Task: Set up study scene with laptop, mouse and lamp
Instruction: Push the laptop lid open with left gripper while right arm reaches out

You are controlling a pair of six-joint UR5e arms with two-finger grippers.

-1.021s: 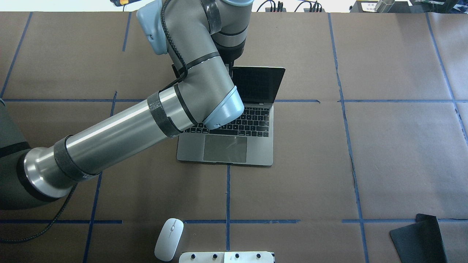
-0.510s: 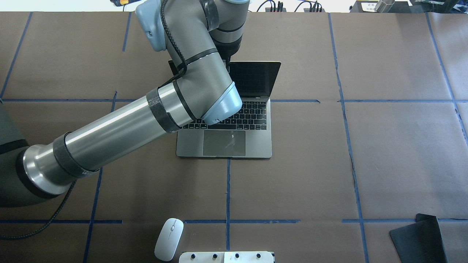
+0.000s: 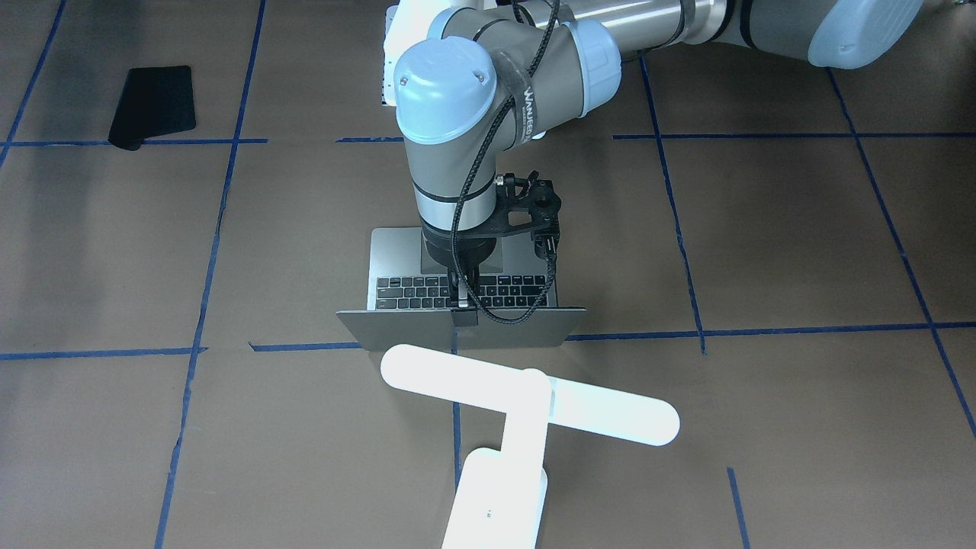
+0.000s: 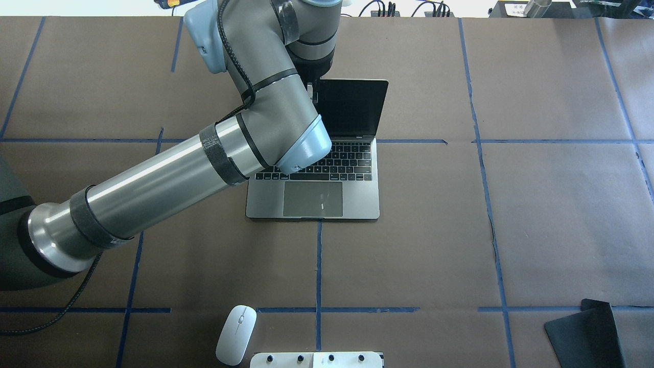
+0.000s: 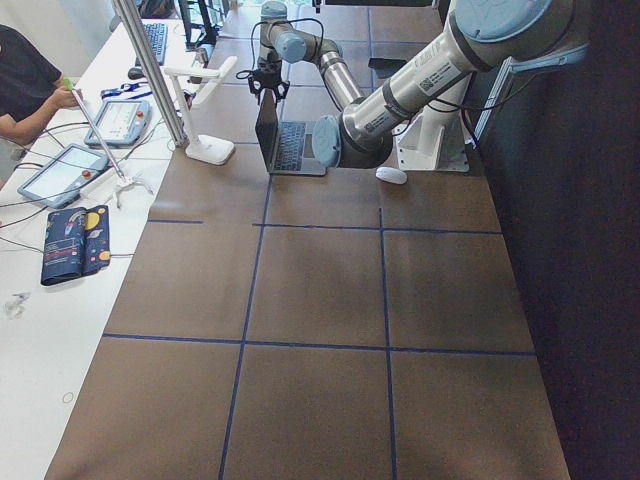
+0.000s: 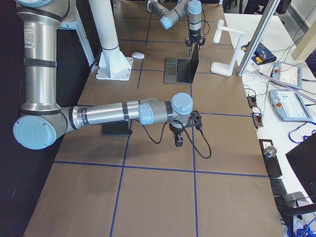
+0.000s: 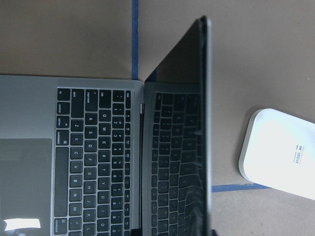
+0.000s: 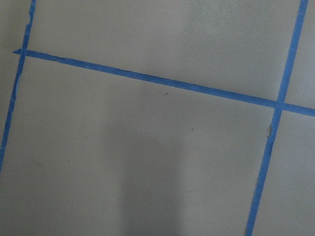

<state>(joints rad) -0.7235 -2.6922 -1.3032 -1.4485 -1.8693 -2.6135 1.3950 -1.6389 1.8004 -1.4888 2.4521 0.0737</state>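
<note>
**A:** Since the arm blocks half the overhead, what's the surface like?

**B:** Table [image 4: 536, 214] is covered in brown paper with a blue tape grid. A white bench [image 5: 30, 350] runs along its far edge; a person [image 5: 25, 80] sits there.

**A:** Task items?

**B:** Laptop [image 4: 357, 199] is open, base flat, mid-table toward the far edge. Lamp [image 3: 530, 404] is just behind its lid, by the far edge. Black mat [image 4: 587, 332] is at the near edge, toward the right corner. Mouse [image 4: 235, 335] is at the near edge, just beside the pedestal [image 4: 317, 360].

**A:** Grippers?

**B:** Left gripper [image 3: 462, 301] is opening at the lid's top edge, mid-span. Right gripper [image 6: 177, 142] hangs over bare paper toward the table's right end, touching nothing. Only a side view shows it, so I can't tell how far apart its fingers are.
</note>
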